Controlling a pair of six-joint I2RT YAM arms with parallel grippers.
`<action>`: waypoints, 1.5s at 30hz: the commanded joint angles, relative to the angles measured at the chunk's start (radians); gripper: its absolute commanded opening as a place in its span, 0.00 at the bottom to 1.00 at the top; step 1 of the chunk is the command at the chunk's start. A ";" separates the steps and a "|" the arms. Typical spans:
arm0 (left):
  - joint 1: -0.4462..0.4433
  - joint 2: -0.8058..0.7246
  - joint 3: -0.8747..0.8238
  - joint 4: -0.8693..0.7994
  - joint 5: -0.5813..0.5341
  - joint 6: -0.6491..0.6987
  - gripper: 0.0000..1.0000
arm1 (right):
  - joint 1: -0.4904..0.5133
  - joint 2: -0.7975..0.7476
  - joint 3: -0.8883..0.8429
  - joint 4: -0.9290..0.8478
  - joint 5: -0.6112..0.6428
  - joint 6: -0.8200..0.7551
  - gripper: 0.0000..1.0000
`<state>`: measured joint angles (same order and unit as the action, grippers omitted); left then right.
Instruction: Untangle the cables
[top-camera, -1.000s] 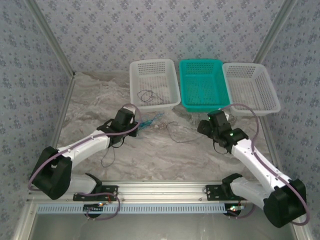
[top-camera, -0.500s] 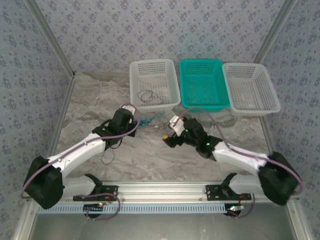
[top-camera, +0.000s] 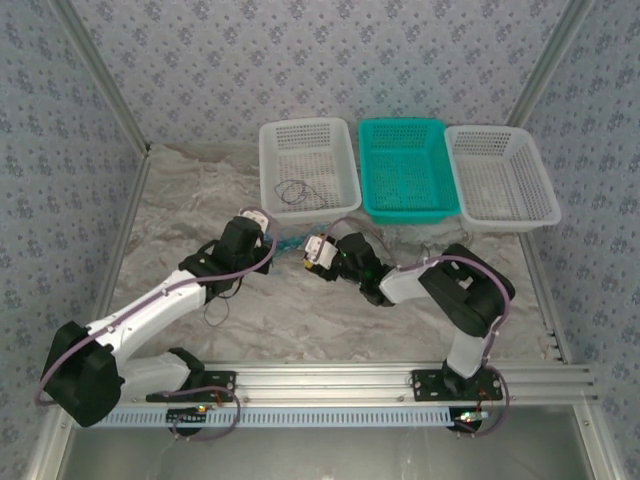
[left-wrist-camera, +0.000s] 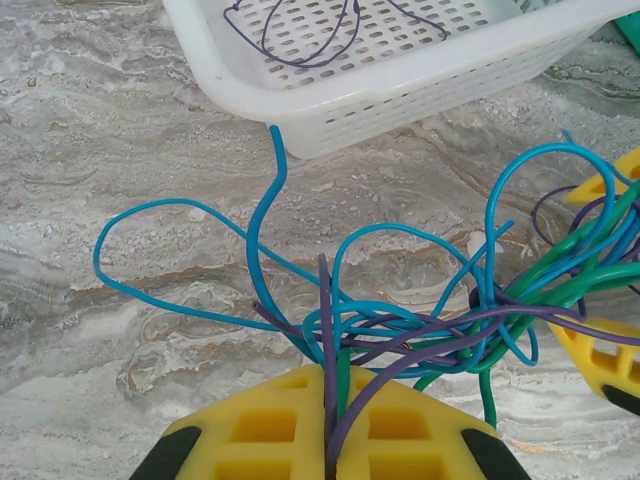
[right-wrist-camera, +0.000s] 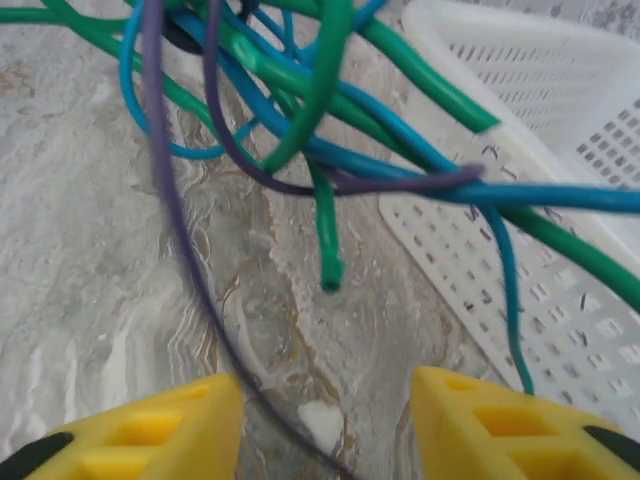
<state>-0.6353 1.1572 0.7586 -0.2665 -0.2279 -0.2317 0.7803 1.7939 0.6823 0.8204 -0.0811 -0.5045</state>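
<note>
Marbled tabletop: our left gripper pinches the thin blue-green-purple cable wad. Our right gripper sits at its three o'clock, fingers spread. We judge it should grasp a strand and pull next.

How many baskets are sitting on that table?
3, in a row at the far side: the left white basket, holding a thin dark cable, the teal basket in the middle, and the right white basket. None seems hidden.

Place: lab-like robot test cell
Walls: patterned panels in an aluminium frame
Rig: two robot arms bolted to a rail, marble-print worktop
</note>
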 joint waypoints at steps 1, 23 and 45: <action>-0.003 -0.024 0.015 0.008 0.013 0.007 0.00 | 0.015 0.018 0.023 0.108 -0.024 0.021 0.39; 0.155 -0.144 -0.069 -0.091 -0.075 -0.176 0.00 | -0.161 -0.358 -0.055 -0.508 0.610 1.365 0.00; 0.343 -0.245 -0.177 -0.019 0.276 -0.170 0.00 | -0.334 -0.743 0.416 -0.897 0.206 1.166 0.00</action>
<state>-0.2836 0.9127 0.5961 -0.3641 -0.0734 -0.4286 0.4366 1.0111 0.9417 -0.0135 0.2298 0.7696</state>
